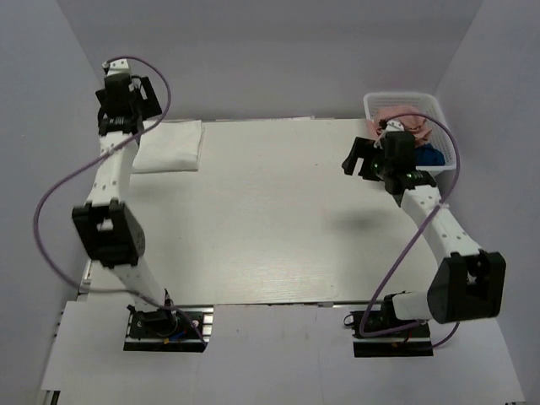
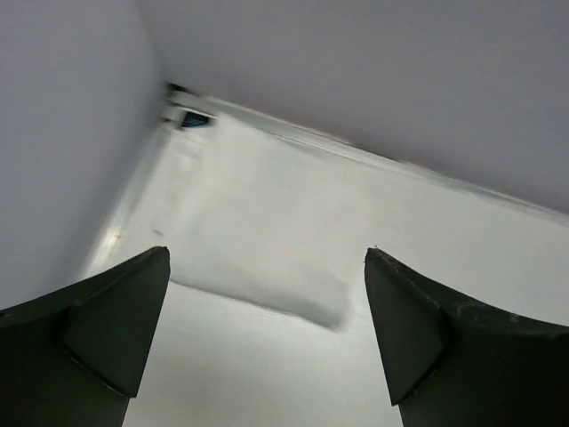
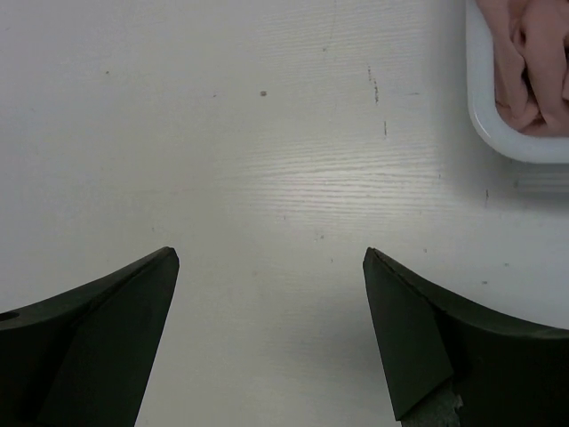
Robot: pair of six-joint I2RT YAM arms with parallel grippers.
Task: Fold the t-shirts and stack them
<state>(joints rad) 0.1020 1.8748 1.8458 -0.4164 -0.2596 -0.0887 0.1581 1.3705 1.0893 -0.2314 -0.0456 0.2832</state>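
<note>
A folded white t-shirt (image 1: 171, 145) lies at the table's back left corner; it also shows in the left wrist view (image 2: 258, 249). My left gripper (image 1: 126, 94) hangs open and empty above its left edge (image 2: 267, 258). The dusty pink t-shirt (image 1: 403, 121) and the navy blue t-shirt (image 1: 430, 156) lie crumpled in a white lattice basket (image 1: 378, 103) at the back right. My right gripper (image 1: 361, 160) is open and empty over bare table just left of the basket (image 3: 271, 258). The pink shirt shows in the right wrist view (image 3: 533, 62).
The basket's rim (image 3: 498, 133) is at the top right of the right wrist view. Grey walls close in the table on the left, back and right. Purple cables loop from both arms.
</note>
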